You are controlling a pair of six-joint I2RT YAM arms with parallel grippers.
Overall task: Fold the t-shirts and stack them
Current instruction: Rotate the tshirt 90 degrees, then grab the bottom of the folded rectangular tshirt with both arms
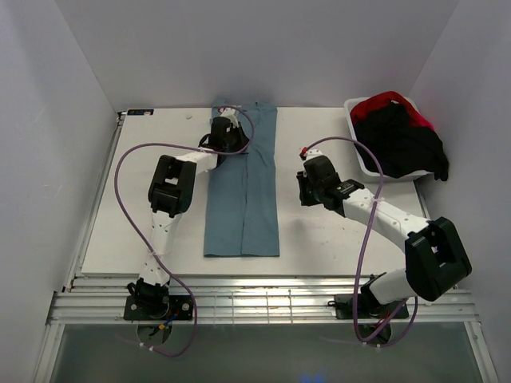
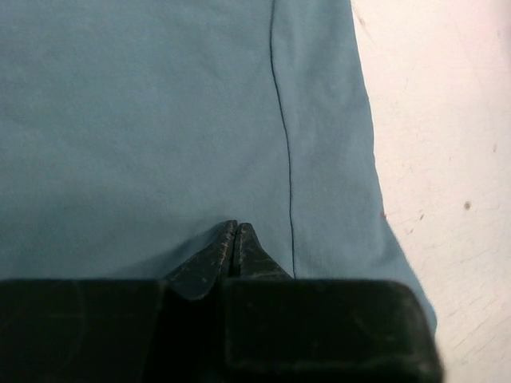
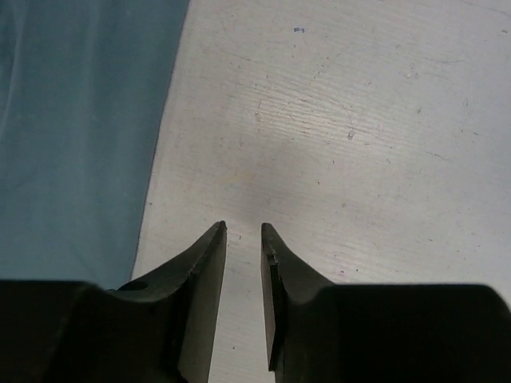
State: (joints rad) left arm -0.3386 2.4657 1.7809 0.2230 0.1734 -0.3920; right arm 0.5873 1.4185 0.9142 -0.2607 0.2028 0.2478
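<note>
left gripper (image 2: 234, 229): jaws together, over folded dusty teal fabric t-shirt (image 2: 144, 120)
right gripper (image 3: 243, 231): jaws slightly apart, empty
top view only: white plastic tub (image 1: 369, 169), 2 o'clock

Plain white walls (image 1: 48, 120) enclose the white table (image 1: 319, 231) on three sides. Its top is faintly scuffed and speckled; an aluminium rail frame (image 1: 263, 299) runs along its near edge.

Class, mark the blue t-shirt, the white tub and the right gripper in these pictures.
blue t-shirt (image 1: 242, 207): top view, middle of the folded cloth.
white tub (image 1: 374, 172): top view, rim at its near left corner.
right gripper (image 3: 243, 228): right wrist view, midway between its fingertips.
</note>
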